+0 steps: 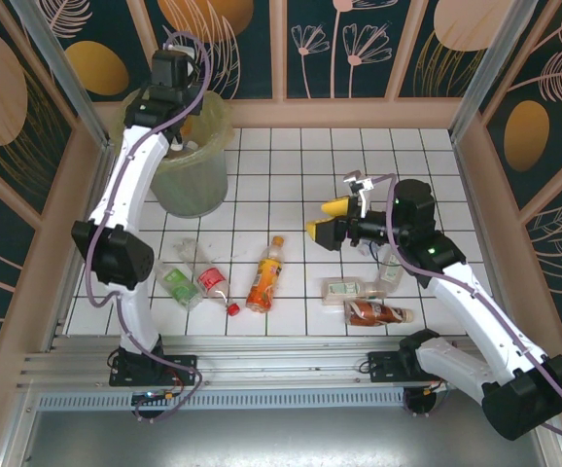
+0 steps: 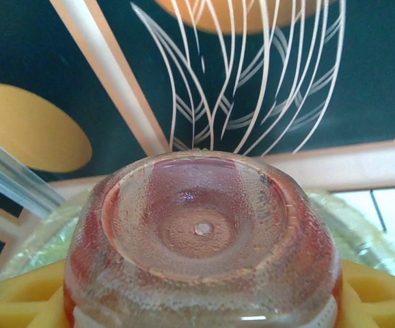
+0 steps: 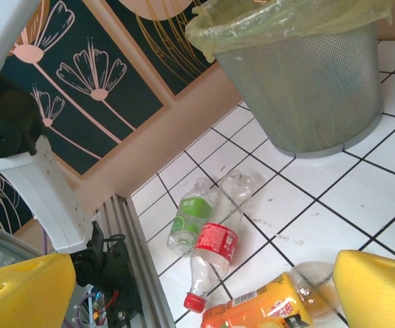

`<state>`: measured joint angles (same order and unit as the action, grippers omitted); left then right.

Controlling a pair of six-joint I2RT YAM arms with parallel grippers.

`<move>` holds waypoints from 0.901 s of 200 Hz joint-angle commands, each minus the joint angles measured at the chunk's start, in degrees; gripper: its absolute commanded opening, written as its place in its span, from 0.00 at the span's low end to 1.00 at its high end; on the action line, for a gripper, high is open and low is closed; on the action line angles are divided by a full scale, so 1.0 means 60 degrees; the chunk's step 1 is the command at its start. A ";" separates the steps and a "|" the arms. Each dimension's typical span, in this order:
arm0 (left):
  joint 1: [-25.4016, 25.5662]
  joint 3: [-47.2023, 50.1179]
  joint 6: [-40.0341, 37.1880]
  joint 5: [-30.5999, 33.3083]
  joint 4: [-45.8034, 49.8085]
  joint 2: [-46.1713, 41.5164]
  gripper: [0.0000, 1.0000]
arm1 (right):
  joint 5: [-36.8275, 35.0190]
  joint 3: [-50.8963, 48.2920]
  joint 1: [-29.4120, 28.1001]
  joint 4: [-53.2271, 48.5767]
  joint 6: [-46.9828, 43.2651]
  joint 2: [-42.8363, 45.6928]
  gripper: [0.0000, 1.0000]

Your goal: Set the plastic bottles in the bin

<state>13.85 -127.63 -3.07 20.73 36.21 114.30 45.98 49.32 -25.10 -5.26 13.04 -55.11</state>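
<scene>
Bin [image 1: 201, 190]: tall round pale grey-green bucket, upright on the white tiles [image 1: 291, 165], with a yellow-green bag [image 3: 279, 20] folded over its rim
Left gripper [image 2: 201, 304]: directly above the bin's mouth, yellow fingers [image 2: 20, 301] closed partway and pressed against both sides of a bottle
Held bottle [image 2: 201, 225]: clear with a red label, dimpled base facing the left wrist view — the bin's bagged rim shows just behind it
Right gripper [image 1: 331, 220]: well to the right of the bin, jaws spread wide with nothing between them, fingertips aimed back toward the bin
Green-labelled bottle [image 1: 177, 283]: lying on the tiles near the bin, on its near side
Red-labelled bottle [image 1: 211, 280]: also on the bin's near side, just beside the green-labelled one, red cap pointing away from the bin
Orange bottle [image 1: 264, 275]: lying farther to the right of the bin than the red-labelled one and apart from it, with an orange cap
Pale-labelled bottle [image 1: 343, 288]: well apart from the bin, right of the orange one, beside the right arm [image 1: 475, 302]
Brown-red bottle [image 1: 376, 312]: just beside the pale-labelled one, on the side farther from the bin
Clear bottle [image 1: 390, 272]: well away from the bin, partly hidden under the right arm — its label cannot be made out
</scene>
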 commanded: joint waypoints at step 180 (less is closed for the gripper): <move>-0.0316 -0.0569 0.0525 -0.0472 0.1920 0.0946 0.85 | -0.2264 0.0041 -0.0013 -0.0634 -0.0112 -0.0450 0.97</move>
<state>12.21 -128.70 -1.89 19.92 46.94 120.40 38.76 49.32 -25.10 -7.62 12.34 -57.28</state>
